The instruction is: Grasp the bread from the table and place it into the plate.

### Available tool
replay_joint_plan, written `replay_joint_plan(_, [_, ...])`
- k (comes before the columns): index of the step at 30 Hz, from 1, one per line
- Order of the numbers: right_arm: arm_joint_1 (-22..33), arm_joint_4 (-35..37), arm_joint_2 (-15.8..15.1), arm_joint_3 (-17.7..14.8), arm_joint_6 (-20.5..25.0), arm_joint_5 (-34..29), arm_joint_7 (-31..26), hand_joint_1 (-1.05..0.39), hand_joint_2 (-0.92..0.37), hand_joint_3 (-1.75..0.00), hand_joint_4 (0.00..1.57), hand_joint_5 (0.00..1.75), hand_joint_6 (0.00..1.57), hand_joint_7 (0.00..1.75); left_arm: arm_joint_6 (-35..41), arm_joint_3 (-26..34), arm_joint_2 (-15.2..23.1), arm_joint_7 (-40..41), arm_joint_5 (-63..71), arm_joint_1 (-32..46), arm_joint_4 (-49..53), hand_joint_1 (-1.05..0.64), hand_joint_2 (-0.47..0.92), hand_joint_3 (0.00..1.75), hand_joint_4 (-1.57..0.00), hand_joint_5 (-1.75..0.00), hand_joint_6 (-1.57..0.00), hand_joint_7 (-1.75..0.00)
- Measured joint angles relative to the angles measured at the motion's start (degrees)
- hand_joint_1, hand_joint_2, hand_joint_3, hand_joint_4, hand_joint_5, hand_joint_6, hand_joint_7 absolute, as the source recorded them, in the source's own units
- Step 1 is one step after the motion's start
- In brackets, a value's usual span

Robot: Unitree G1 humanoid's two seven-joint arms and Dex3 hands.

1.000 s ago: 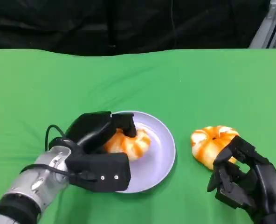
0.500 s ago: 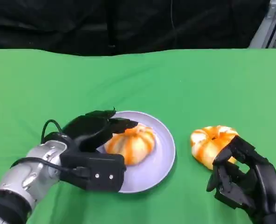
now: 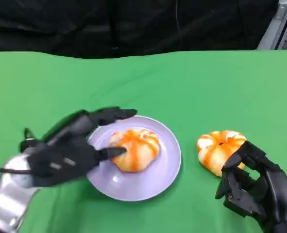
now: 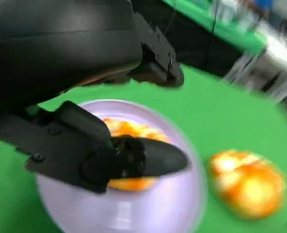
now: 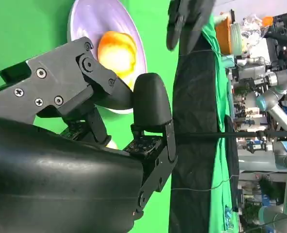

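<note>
An orange-and-white bread roll (image 3: 135,148) (image 4: 129,133) (image 5: 116,51) lies in the lavender plate (image 3: 153,179) (image 4: 148,213) (image 5: 92,22) at the table's middle. My left hand (image 3: 68,145) (image 4: 85,97) is beside the plate's left rim, fingers spread, holding nothing; its fingertips reach over the rim toward the roll. A second roll (image 3: 220,148) (image 4: 247,182) sits on the green cloth right of the plate. My right hand (image 3: 252,189) (image 5: 85,136) hovers just in front of that roll, fingers nearly closed and curved, holding nothing.
The green tablecloth (image 3: 192,87) stretches bare to the far edge, with a black curtain (image 3: 134,24) behind it. A metal frame (image 3: 281,24) stands at the far right corner.
My left hand has let go of the roll in the plate, spread its fingers and moved up. The right hand has stayed put.
</note>
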Motion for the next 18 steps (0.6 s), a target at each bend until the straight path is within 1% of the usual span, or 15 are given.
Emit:
replay_joint_plan(1, [0.0, 0.0, 0.0, 0.0, 0.0, 0.0, 0.0, -0.14, -0.63, -1.07, 0.83, 1.75, 0.63, 1.62, 3.0, 2.0, -0.1, -2.6, -5.0, 1.4, -2.3, 0.01, 0.89, 0.57, -0.85, -0.40, -0.85, -0.13])
replay_joint_plan(2, [0.0, 0.0, 0.0, 0.0, 0.0, 0.0, 0.0, -0.14, -0.63, -1.07, 0.83, 1.75, 0.63, 1.62, 6.6, 3.8, -0.1, -4.9, -9.8, 2.9, -4.8, 0.04, 0.84, 0.73, -0.78, -0.73, -0.91, -0.16])
replay_joint_plan(3, [0.0, 0.0, 0.0, 0.0, 0.0, -0.1, 0.0, -0.14, -0.63, -1.07, 0.83, 1.75, 0.63, 1.62, 10.7, 5.9, 0.0, -7.0, -14.9, 4.5, -7.4, 0.06, 0.77, 0.90, -0.70, -1.11, -0.97, -0.22])
replay_joint_plan(4, [0.0, 0.0, 0.0, 0.0, 0.0, -0.3, 0.0, -0.14, -0.63, -1.07, 0.83, 1.75, 0.63, 1.61, 15.1, 8.0, 0.0, -8.6, -19.7, 6.3, -10.2, 0.07, 0.75, 0.97, -0.66, -1.25, -0.99, -0.26])
replay_joint_plan(5, [0.1, -0.1, 0.0, 0.0, 0.1, -0.3, -0.1, -0.14, -0.62, -1.07, 0.83, 1.75, 0.63, 1.61, 19.4, 10.2, 0.3, -9.9, -24.3, 8.3, -13.2, 0.08, 0.70, 1.10, -0.74, -1.49, -0.97, -0.73])
replay_joint_plan(6, [0.1, -0.1, 0.0, -0.1, 0.1, -0.4, -0.1, -0.14, -0.62, -1.07, 0.83, 1.75, 0.63, 1.61, 22.4, 11.8, 0.6, -10.7, -27.1, 10.0, -15.4, 0.09, 0.68, 1.20, -0.85, -1.64, -0.87, -1.28])
replay_joint_plan(7, [0.1, -0.1, -0.1, -0.1, 0.1, -0.4, -0.1, -0.14, -0.62, -1.08, 0.83, 1.75, 0.63, 1.61, 24.8, 13.1, 0.7, -11.3, -29.5, 11.8, -17.6, 0.09, 0.68, 1.24, -0.90, -1.69, -0.84, -1.51])
replay_joint_plan(8, [0.0, -0.1, -0.1, -0.1, 0.1, -0.4, 0.0, -0.14, -0.62, -1.08, 0.84, 1.75, 0.63, 1.61, 26.8, 14.3, 0.8, -11.5, -31.5, 13.5, -19.5, 0.08, 0.68, 1.26, -0.94, -1.72, -0.83, -1.63])
replay_joint_plan(9, [0.0, -0.1, -0.1, -0.1, 0.1, -0.3, 0.1, -0.14, -0.62, -1.08, 0.84, 1.75, 0.64, 1.62, 28.6, 15.3, 0.9, -11.9, -33.1, 15.0, -21.0, 0.07, 0.68, 1.27, -0.94, -1.74, -0.78, -1.70])
replay_joint_plan(11, [-0.1, 0.0, -0.1, -0.3, 0.1, -0.2, 0.5, -0.14, -0.62, -1.09, 0.84, 1.75, 0.64, 1.62, 31.1, 17.0, 1.0, -12.7, -35.6, 18.0, -22.8, 0.06, 0.68, 1.29, -0.93, -1.74, -0.75, -1.73])
replay_joint_plan(13, [-0.1, 0.0, -0.1, -0.4, 0.1, 0.2, 0.7, -0.13, -0.62, -1.09, 0.84, 1.75, 0.64, 1.62, 31.9, 18.2, 1.0, -14.0, -36.6, 20.3, -23.0, 0.05, 0.68, 1.31, -0.93, -1.75, -0.73, -1.74])
replay_joint_plan(16, [-0.1, 0.0, -0.1, -0.5, 0.1, 0.2, 0.6, -0.14, -0.62, -1.09, 0.84, 1.75, 0.64, 1.61, 31.9, 19.8, 1.1, -15.9, -37.4, 22.2, -21.2, 0.05, 0.66, 1.36, -0.94, -1.75, -0.77, -1.75])
replay_joint_plan(18, [-0.1, 0.0, -0.2, -0.5, 0.1, 0.2, 0.6, -0.15, -0.61, -1.09, 0.84, 1.75, 0.64, 1.62, 31.9, 20.7, 1.1, -16.5, -37.5, 22.6, -19.6, 0.08, 0.62, 1.47, -0.97, -1.75, -0.79, -1.75])
